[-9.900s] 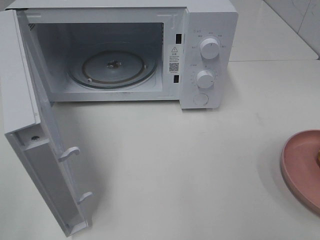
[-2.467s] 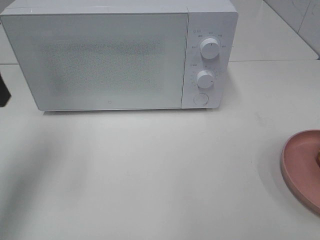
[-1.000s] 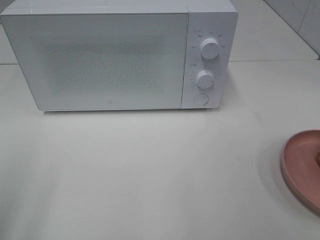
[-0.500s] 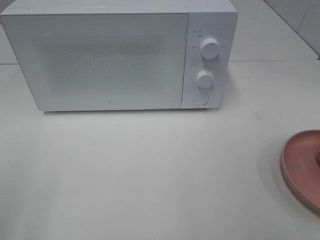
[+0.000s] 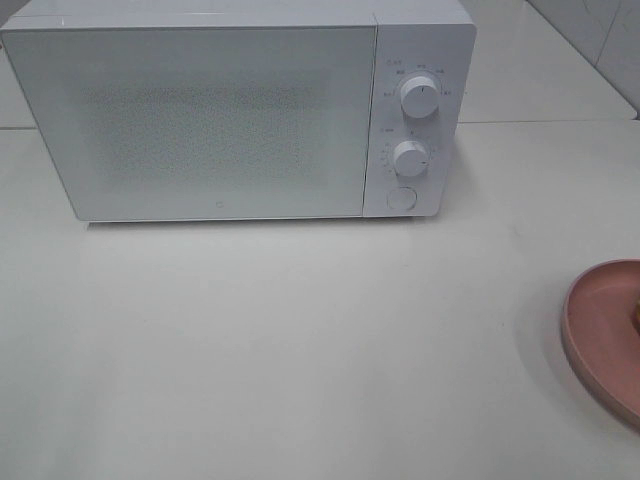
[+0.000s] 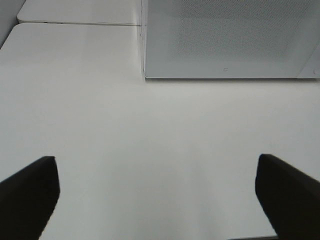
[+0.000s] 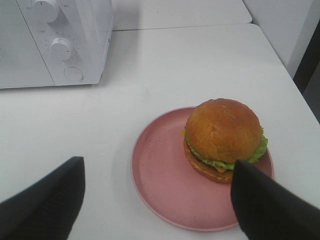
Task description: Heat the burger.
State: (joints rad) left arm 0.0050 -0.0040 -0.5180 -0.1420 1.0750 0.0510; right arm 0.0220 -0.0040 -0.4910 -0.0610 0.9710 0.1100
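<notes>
The burger (image 7: 223,137), with a golden-brown bun and green lettuce, sits on the pink plate (image 7: 160,180) in the right wrist view. Only a sliver of the burger (image 5: 636,314) shows at the exterior view's right edge. My right gripper (image 7: 157,200) hovers open over the plate's near side, its fingers (image 7: 42,205) apart on either side, touching nothing. My left gripper (image 6: 160,200) stands wide open above bare table in front of the microwave (image 6: 225,40). Neither gripper appears in the exterior view.
The white microwave (image 5: 230,120) stands at the back with its door shut and two knobs (image 5: 418,97) and a round button (image 5: 400,199) on its right panel. The pink plate (image 5: 600,340) lies at the table's right edge. A white wall rises at far right.
The microwave door, open in the earliest frame, is shut now. A dark arm part at the left edge has left the exterior view. Over the last second only my left gripper moved, slightly.
</notes>
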